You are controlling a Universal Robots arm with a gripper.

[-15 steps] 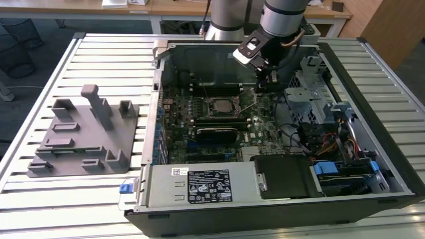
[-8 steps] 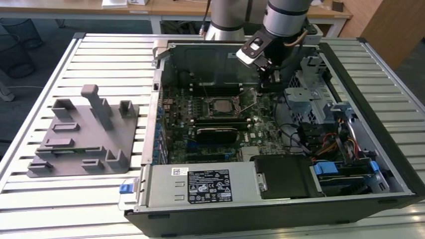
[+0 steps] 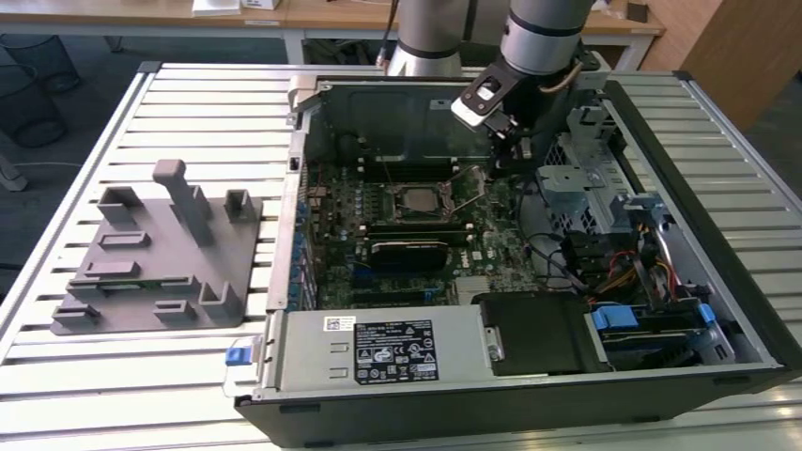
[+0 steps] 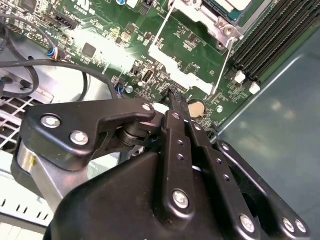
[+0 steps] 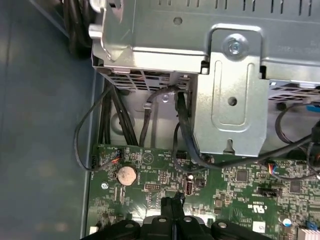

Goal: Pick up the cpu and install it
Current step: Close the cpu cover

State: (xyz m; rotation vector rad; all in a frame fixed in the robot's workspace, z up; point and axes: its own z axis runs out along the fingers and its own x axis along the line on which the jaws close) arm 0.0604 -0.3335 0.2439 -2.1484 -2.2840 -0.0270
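The cpu (image 4: 234,4) lies flat in the motherboard socket (image 3: 416,199), and a corner of its silvery top shows in the second wrist view. The socket's thin wire lever (image 4: 223,62) stands beside it, also in the exterior view (image 3: 471,186). My gripper (image 3: 516,158) hangs inside the open computer case, just off the socket toward the exterior view's right. Its black fingers are pressed together with nothing between them in both wrist views. The gripper's tips (image 4: 173,94) hover low over the green board by a coin battery (image 5: 126,175). In the first wrist view the gripper (image 5: 171,202) points at small board parts.
A metal drive cage (image 5: 235,100) and black cables (image 5: 180,125) stand close to the fingers. Memory slots (image 4: 270,35) run past the socket. The power supply (image 3: 382,349) fills the case's near end. A grey fixture (image 3: 157,254) rests on the slatted table at the exterior view's left.
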